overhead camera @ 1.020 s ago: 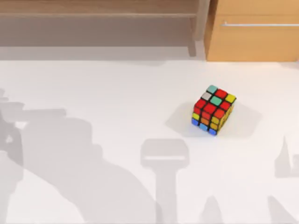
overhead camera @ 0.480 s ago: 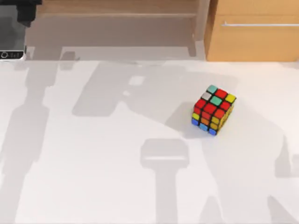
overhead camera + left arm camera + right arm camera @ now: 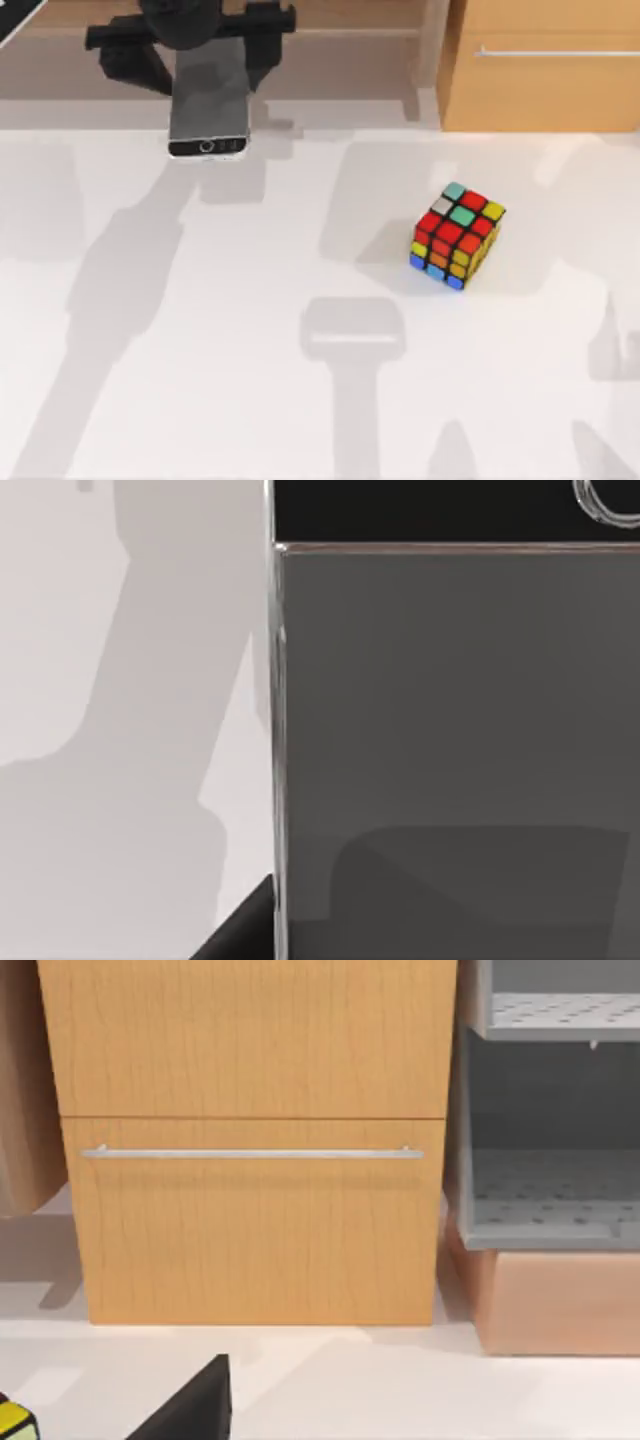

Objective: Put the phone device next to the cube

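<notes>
Carrying phone [image 3: 208, 100], gripped in left claw [image 3: 205, 40], above the counter [image 3: 250, 300]. Cube [image 3: 456, 236] sits well right of claw. Next, likely: traverse right, lower beside it.

One phone device [image 3: 208, 100], one cube [image 3: 456, 236], one pincer [image 3: 190, 40], perhaps one drawer handle [image 3: 556, 52]

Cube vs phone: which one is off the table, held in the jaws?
The phone device. The left gripper carries it at the top view's upper left, screen up, black button end toward the table. The cube sits alone on the table's right half.
</notes>
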`<state>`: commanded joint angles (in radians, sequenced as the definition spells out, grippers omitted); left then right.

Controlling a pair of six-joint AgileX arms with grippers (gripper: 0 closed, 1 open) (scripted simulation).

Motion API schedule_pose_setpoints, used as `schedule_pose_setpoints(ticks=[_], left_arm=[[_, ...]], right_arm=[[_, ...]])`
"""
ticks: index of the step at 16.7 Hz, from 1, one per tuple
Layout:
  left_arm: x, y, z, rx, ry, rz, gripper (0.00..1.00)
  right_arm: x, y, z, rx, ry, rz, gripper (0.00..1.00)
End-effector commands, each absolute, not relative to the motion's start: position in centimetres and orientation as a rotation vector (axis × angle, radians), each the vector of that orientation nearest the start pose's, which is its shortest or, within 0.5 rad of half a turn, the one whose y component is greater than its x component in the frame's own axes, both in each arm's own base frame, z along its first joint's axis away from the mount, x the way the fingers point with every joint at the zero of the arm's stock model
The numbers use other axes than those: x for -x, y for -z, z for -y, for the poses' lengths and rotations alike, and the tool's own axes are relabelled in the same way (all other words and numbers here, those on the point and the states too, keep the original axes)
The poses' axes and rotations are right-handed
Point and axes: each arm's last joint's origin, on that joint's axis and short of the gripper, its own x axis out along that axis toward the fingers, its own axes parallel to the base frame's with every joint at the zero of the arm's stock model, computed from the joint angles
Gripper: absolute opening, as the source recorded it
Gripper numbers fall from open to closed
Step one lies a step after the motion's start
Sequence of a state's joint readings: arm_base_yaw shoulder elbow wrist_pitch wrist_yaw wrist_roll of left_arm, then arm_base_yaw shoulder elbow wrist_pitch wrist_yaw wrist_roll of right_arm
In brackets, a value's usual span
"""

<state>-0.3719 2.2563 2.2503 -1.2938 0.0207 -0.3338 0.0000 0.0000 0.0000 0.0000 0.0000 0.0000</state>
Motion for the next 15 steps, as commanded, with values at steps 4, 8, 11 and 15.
schedule_pose_setpoints(ticks=[4,8,11,15], left_arm=[[-42.2,-23.9,22.1,0.044,0.083,-1.426,0.00],[-40.9,-20.7,25.9,0.007,0.041,-1.517,0.00],[-40.3,-19.3,27.2,-0.013,0.018,-1.555,0.00],[-40.2,-19.2,27.4,-0.016,0.015,-1.559,0.00]], right_arm=[[-10.6,-16.0,0.1,0.000,0.000,0.000,1.00],[-10.6,-16.0,0.1,0.000,0.000,0.000,1.00],[-10.6,-16.0,0.1,0.000,0.000,0.000,1.00],[-10.6,-16.0,0.1,0.000,0.000,0.000,1.00]])
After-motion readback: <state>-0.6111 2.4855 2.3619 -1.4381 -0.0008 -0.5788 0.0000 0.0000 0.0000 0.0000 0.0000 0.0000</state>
